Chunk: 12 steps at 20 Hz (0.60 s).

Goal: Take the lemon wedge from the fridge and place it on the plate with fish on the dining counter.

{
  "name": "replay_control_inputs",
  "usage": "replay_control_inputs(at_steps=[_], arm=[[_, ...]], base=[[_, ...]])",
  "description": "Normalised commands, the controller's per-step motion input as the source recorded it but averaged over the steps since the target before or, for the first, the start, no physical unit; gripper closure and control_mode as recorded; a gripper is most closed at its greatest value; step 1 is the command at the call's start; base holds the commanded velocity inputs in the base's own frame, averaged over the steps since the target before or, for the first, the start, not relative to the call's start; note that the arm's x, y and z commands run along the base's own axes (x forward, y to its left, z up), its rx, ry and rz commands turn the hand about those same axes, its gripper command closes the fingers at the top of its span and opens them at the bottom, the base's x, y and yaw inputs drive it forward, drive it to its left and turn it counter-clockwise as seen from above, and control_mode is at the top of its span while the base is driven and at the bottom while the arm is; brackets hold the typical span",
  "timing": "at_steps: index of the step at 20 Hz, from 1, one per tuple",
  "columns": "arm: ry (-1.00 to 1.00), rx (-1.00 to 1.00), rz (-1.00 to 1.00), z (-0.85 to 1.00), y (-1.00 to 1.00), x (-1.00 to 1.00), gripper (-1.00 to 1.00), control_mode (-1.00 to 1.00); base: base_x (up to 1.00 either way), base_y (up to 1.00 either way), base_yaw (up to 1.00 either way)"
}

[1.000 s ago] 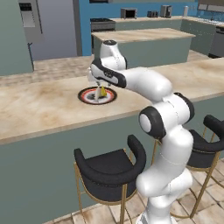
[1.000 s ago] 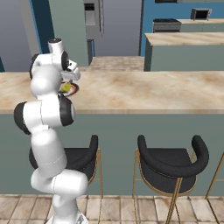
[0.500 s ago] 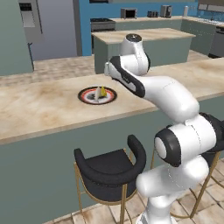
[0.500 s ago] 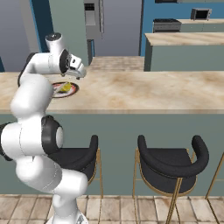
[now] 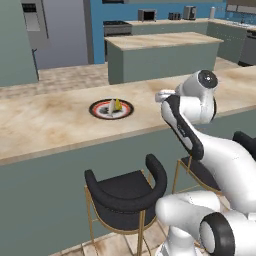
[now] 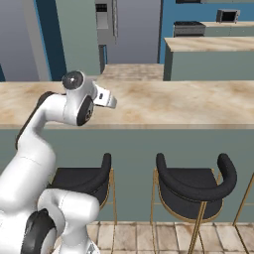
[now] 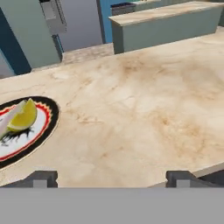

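The lemon wedge lies on the plate with fish, leaning against the pale fish piece. The plate sits on the dining counter with the wedge on it. My gripper is open and empty, its fingertips set wide apart, low over the counter and off to the plate's right. My hand hangs above the counter's near edge, a good way right of the plate. The grey fridge stands far behind.
Black bar stools stand under the counter's near edge, by the arm's base. A shorter island counter lies beyond the dining counter, with a microwave on the back wall counter.
The gripper opened over the plate and left the lemon wedge there. The arm then swung right and back, away from the plate. The plate has not moved.
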Motion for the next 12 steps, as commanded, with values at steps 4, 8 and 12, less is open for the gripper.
replay_control_inputs(at_steps=[4, 8, 12], arm=[[-0.38, 0.05, -0.03, 0.81, -0.63, -1.0, -1.0, -1.0], [-0.45, 0.15, 0.0, 1.0, -0.73, -1.0, -1.0, -1.0], [-0.5, 0.05, -0.1, 1.0, -0.34, -1.0, -1.0, -1.0]], base=[[0.0, 0.0, 0.0], [0.0, 0.0, 0.0], [0.0, 0.0, 0.0]])
